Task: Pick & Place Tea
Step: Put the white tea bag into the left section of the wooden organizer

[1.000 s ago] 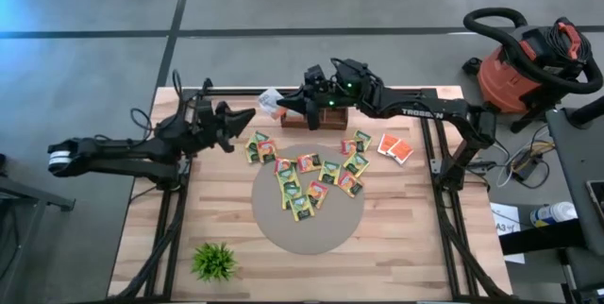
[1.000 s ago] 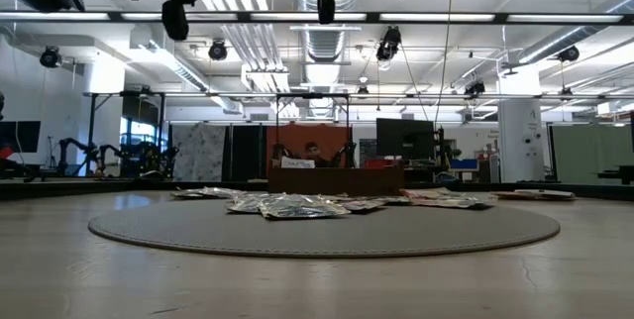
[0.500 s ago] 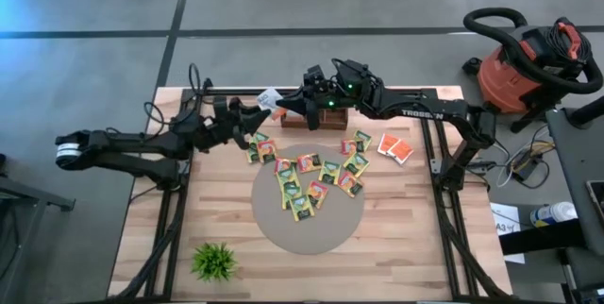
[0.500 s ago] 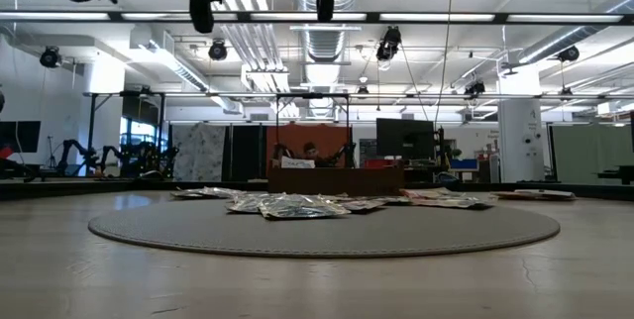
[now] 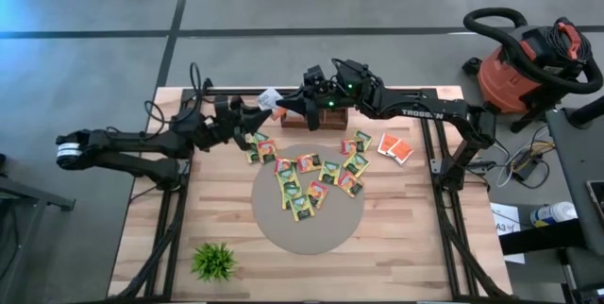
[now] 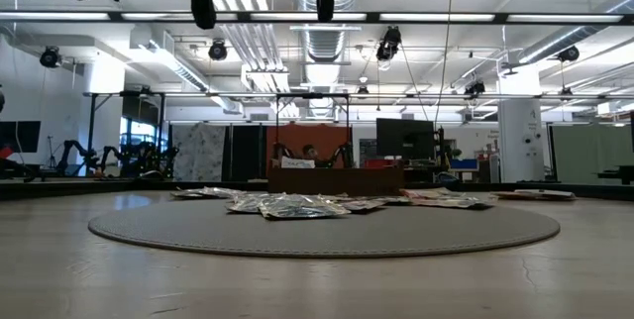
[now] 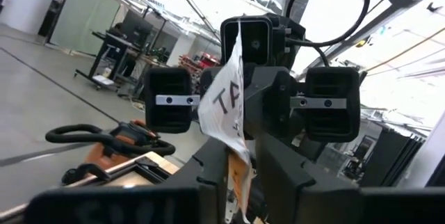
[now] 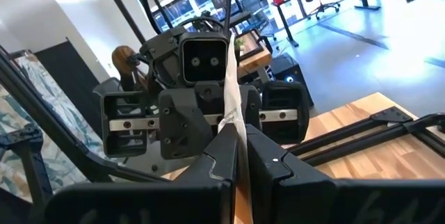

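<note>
Far left on the tabletop (image 5: 396, 238), the left arm reaches in low from the edge, its left hand (image 5: 253, 119) up off the wood near the back rail, tips meeting a sachet (image 5: 270, 99) that hangs in the air btwn the two arms. Can't tell how firmly the left hand has it; fingers look partly parted, closing around the sachet's lower edge in its wrist view (image 7: 229, 120). Down front-left sits a small green plant (image 5: 214, 261), well apart from everything. Just right of the left hand, three sachets (image 5: 260, 145) lie on bare wood, beside the round grey mat (image 5: 311, 233). On the mat's back half, approx. a dozen tea sachets (image 5: 311, 179), yellow-green w/ a few orange, overlapping in a loose heap below and right of the held one. Right hand (image 5: 283, 104) comes in from the right arm across the back, pinched tight on the raised sachet, seen edge-on btwn its fingers (image 8: 240, 147). A dark box (image 5: 332, 117) sits under that arm at the back. Further right, two orange sachets (image 5: 395, 148) lie on wood off the mat. Off the table, far right, a red shop vac (image 5: 528, 63).
</note>
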`<state>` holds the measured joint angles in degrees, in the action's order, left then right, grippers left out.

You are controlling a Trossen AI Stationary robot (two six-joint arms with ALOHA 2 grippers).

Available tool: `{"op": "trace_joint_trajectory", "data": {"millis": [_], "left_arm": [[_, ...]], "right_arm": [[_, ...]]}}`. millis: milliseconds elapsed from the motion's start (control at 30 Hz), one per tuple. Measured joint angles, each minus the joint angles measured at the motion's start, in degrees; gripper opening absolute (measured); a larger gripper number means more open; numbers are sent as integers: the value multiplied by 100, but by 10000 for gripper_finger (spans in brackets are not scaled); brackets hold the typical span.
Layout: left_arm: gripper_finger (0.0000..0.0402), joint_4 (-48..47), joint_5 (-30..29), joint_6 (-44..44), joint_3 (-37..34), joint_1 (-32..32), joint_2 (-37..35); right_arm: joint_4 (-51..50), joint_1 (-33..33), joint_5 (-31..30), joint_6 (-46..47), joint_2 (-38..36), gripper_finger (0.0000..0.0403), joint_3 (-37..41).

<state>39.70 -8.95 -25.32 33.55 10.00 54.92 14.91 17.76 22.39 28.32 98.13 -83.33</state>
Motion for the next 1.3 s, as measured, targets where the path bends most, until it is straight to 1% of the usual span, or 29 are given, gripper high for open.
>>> {"op": "trace_joint_trajectory", "data": {"millis": [200, 333, 467, 533, 633, 700, 800, 900, 1000, 1133, 1300], "left_arm": [[8, -53, -9, 153, 1, 0, 7], [3, -113, -12, 200, 7, 0, 7], [2, -273, -5, 271, -1, 0, 7], [2, -499, -6, 273, 8, 0, -9], [1, -929, 15, 273, 24, 0, -54], [1, -1309, 28, 273, 33, 0, -89], [1, -2009, 28, 307, 87, 0, -160], [1, -2708, 53, 431, 175, -7, -156], [1, -2969, 189, 660, 305, -7, -72], [1, -3036, 421, 1064, 590, -4, 140], [1, -3438, 480, 1448, 942, -3, 617]], "right_arm": [[-14, 0, 15, 6, -1, 13, 0], [-90, 2, 15, 22, 0, 13, 0], [-367, 12, 21, 16, -4, 18, 0], [-521, 40, 29, -36, -13, 32, 0], [-797, 92, 73, -216, -65, 64, 0], [-1108, 150, 163, -402, -158, 89, 0], [-2007, 213, 192, -983, -333, 122, -78], [-3342, 221, 185, -1918, -406, 147, -354], [-4543, 181, 147, -2722, -409, 160, -688], [-5281, 80, -215, -3367, -351, 164, -1001], [-5516, -2, -471, -3842, -293, 158, -1435]]}}
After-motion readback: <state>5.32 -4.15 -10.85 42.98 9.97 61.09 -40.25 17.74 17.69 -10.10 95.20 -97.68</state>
